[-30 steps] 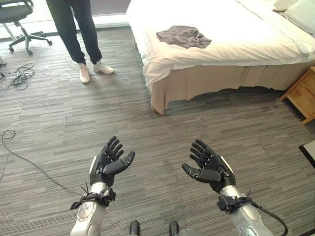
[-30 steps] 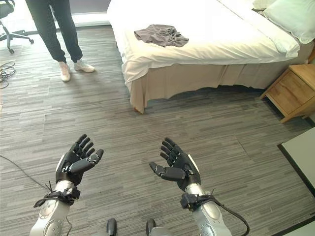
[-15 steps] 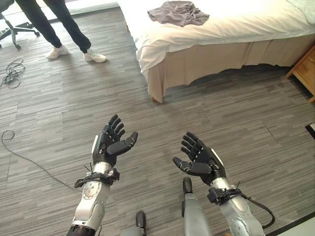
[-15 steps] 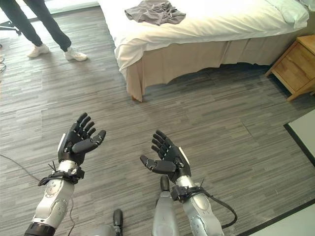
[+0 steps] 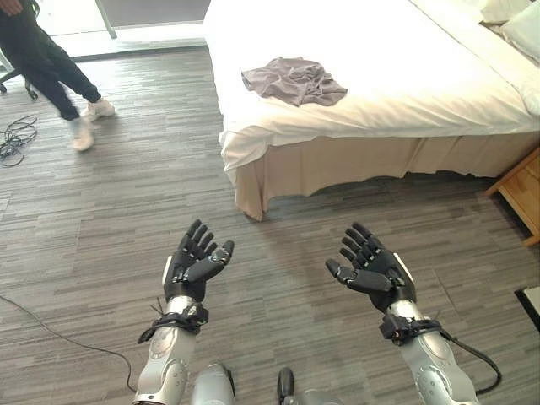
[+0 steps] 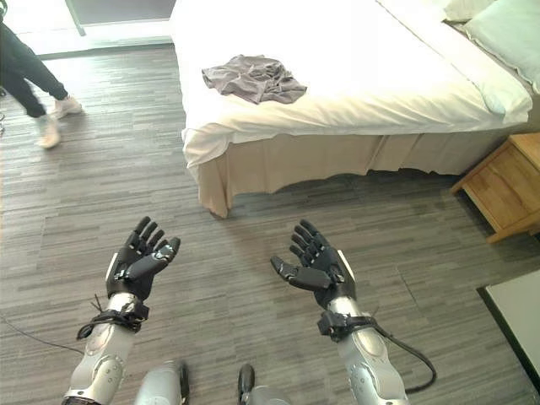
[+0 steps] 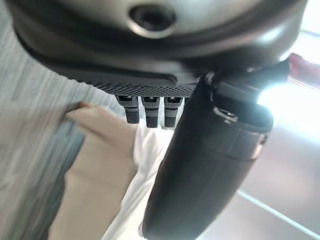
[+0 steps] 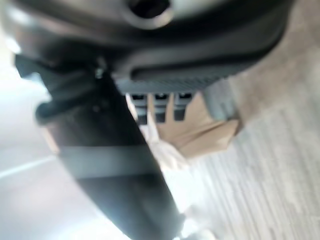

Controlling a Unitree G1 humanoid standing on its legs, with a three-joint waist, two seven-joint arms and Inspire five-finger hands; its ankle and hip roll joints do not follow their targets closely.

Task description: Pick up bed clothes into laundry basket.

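both hands, left hand point(image 5: 192, 263) and right hand point(image 5: 376, 272), spread empty; grey garment point(image 5: 293, 80) seemingly crumpled on bed point(image 5: 405, 76)

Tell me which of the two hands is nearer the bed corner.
The left hand: it hovers open over the floor just below the bed corner, while the right hand hovers further along the bed's side.

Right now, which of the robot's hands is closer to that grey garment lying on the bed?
Right, narrowly. The left hand hovers open over the floor, short of the grey garment and to its left; the right hand hovers open, short of it and to its right.
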